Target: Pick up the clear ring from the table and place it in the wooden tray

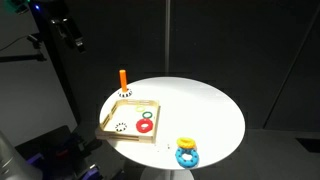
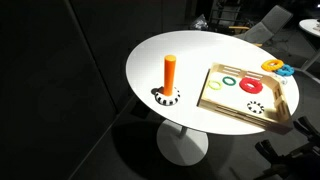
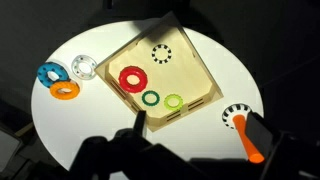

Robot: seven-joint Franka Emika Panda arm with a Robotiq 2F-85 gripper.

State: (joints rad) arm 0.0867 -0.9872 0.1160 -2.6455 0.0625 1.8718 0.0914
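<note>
Lying on the round white table [image 3: 225,70] outside the shallow square wooden tray [image 3: 190,62], the small clear, glassy plastic ring [image 3: 83,67] shows in the wrist view just beside a blue ring [image 3: 50,74] and a yellow-orange ring [image 3: 65,90], the three forming a tight cluster near the table's edge. I cannot make out the clear ring in either exterior view. Inside the tray lie a red ring [image 3: 131,77], a dark green ring [image 3: 151,98], a light green ring [image 3: 174,101] and a black-and-white dotted ring [image 3: 161,54], all flat on the wood. An upright orange peg [image 2: 170,72] stands on a round black-and-white base [image 2: 168,97] on the table, near one side of the tray but apart from it. The dark Robotiq gripper [image 1: 70,36] hangs high above and off to one side of the table in an exterior view, well apart from every ring. In the wrist view its dark fingers [image 3: 138,122] come in along the lower edge, seemingly spread wide with nothing between them.
</note>
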